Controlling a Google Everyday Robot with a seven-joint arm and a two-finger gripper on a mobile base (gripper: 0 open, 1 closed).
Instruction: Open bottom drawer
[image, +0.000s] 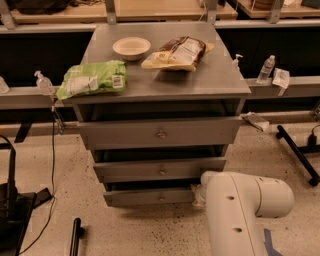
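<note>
Grey metal, the bottom drawer (132, 198) sits low in the centre of the frame, under two wider drawer fronts, with its small knob (161, 197) in the middle. My white arm (240, 210) fills the lower right. The gripper (198, 194) is at the drawer's right end, mostly hidden behind the arm; I cannot tell whether it is open or closed.

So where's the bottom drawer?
In the camera view, the bottom drawer is lowest in the cabinet, just under the middle drawer; the hand is at its right end, hidden behind the arm.
</note>
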